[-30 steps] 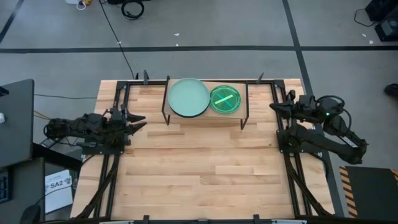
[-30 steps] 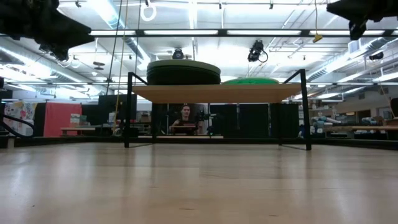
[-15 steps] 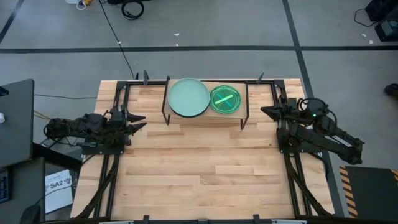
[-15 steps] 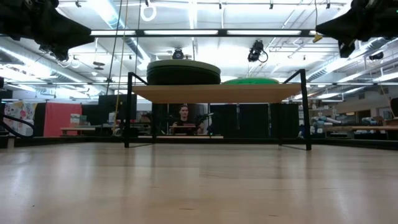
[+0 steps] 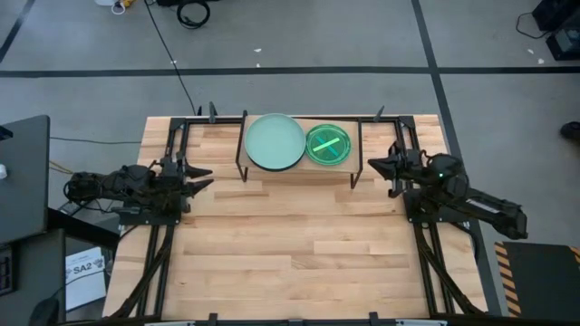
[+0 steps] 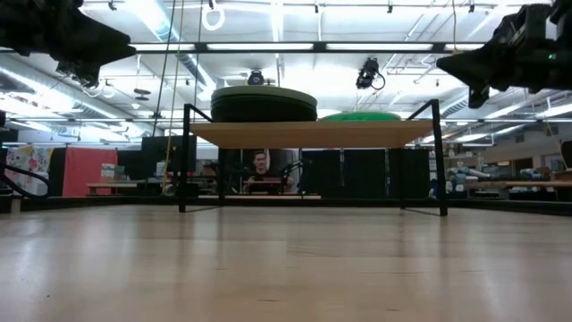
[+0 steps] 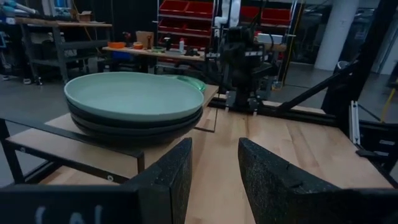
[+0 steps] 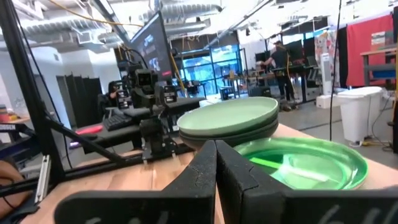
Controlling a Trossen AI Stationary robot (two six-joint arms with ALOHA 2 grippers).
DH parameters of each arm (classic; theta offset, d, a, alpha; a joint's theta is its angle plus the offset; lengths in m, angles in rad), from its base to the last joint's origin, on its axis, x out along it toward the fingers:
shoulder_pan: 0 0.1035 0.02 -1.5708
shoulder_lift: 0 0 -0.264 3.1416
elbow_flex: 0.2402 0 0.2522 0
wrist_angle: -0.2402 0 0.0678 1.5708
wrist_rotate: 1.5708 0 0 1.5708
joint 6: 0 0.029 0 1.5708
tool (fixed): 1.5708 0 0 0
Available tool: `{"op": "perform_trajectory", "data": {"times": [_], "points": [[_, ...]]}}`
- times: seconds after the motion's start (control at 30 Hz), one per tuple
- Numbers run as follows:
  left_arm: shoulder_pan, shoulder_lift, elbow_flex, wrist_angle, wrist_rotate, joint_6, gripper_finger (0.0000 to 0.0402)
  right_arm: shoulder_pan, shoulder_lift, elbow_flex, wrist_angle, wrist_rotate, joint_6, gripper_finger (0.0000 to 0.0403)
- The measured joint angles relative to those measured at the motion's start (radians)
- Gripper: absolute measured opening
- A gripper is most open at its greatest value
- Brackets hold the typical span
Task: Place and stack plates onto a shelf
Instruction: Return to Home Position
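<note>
right gripper (image 5: 373, 165) fingers pressed together, holding nothing, just right of the shelf (image 5: 304, 172). left gripper (image 5: 204, 178) fingers parted, holding nothing, over the table (image 5: 290, 254)'s left side. on the shelf, pale mint plate (image 5: 275, 142) tops black plates (image 7: 134, 126) at left; green plate (image 5: 328, 144) lies at right.

Grey concrete floor (image 5: 299, 45) crossed by dark tape lines (image 5: 272, 71), with a coiled black cable (image 5: 192, 13) at its far edge. Long strip lights (image 6: 268, 46) hang under an open ceiling. Beyond the wooden table (image 5: 299, 244) are red storage racks (image 7: 186, 9), a workbench (image 7: 59, 25), a red partition (image 6: 85, 170), a white bin (image 8: 357, 115) and a seated person (image 6: 260, 168).
</note>
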Motion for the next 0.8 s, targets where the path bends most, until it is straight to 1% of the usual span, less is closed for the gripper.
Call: {"op": "perform_trajectory", "data": {"times": [0.1,0.37,0.43,0.53,0.63,0.7,0.8], "points": [[0.0,0.001,0.0,0.013,0.0,0.0,0.0137,0.0,0.0,-0.043,0.058,0.0,0.0,0.0009],[0.0,0.003,-0.01,0.04,0.0,0.001,0.0137,0.0,0.001,-0.046,0.044,0.0,-0.026,0.0009],[0.0,0.005,-0.062,0.133,0.001,0.03,0.0137,0.0,0.001,-0.046,0.044,0.0,-0.026,0.0009],[0.0,0.007,-0.17,0.322,0.012,0.085,0.0137,0.0,0.001,-0.046,0.044,0.0,-0.026,0.0009],[0.0,0.007,-0.25,0.452,0.016,0.101,0.0137,0.0,0.001,-0.046,0.044,0.0,-0.024,0.0009],[0.0,0.007,-0.279,0.477,0.015,0.098,0.0137,0.0,0.001,-0.046,0.044,0.0,-0.023,0.0009],[0.0,0.008,-0.278,0.456,0.017,0.089,0.0137,0.0,0.001,-0.046,0.042,0.0,-0.025,0.0009]]}}
